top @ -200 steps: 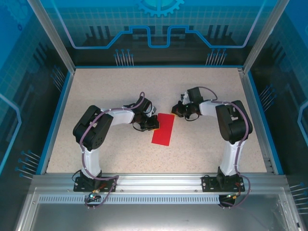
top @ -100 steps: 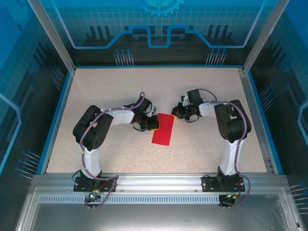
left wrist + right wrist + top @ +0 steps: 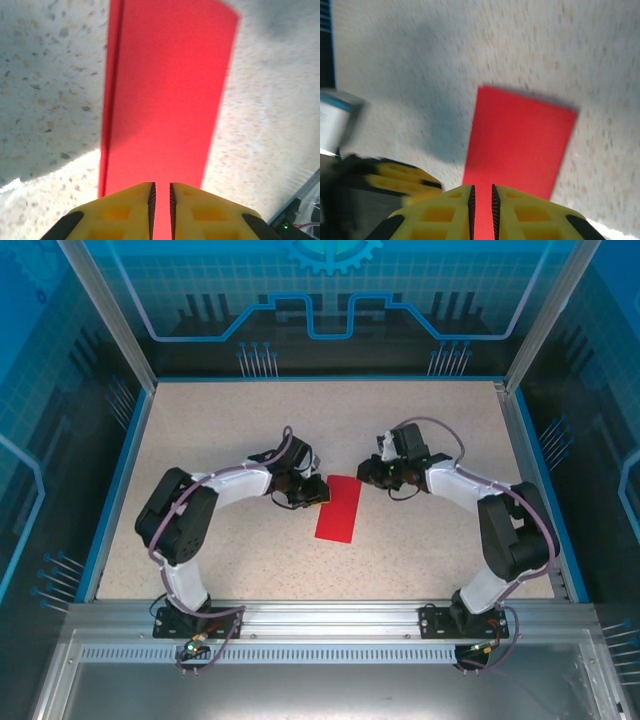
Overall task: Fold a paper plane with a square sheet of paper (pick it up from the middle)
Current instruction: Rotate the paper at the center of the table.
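red sheet (image 3: 339, 508): lies flat on the worktop (image 3: 220, 430), mid-table between the two arms. It reads as a narrow rectangle, long axis running from far-right to near-left in the top view.
sheet layers: left wrist view (image 3: 165, 90) shows a darker strip along its left long edge, so two layers that are slightly offset.
left pincer (image 3: 318, 492): at the sheet's left long edge, low over the worktop.
left pincer state: yellow fingers nearly together in its own wrist view (image 3: 161, 186), with a thin slit between them and red showing in the slit. Cannot tell whether the edge is pinched.
right pincer (image 3: 365, 475): at the sheet's far-right corner, facing the left one across the sheet.
right pincer state: same picture in its wrist view (image 3: 482, 187), a thin slit with red behind it. Cannot tell whether it grips.
right wrist view: sheet (image 3: 520, 145) stretches away from the fingers, and the far short edge casts a shadow.
arms: both elbows swung outward, wrists angled in toward the centre.
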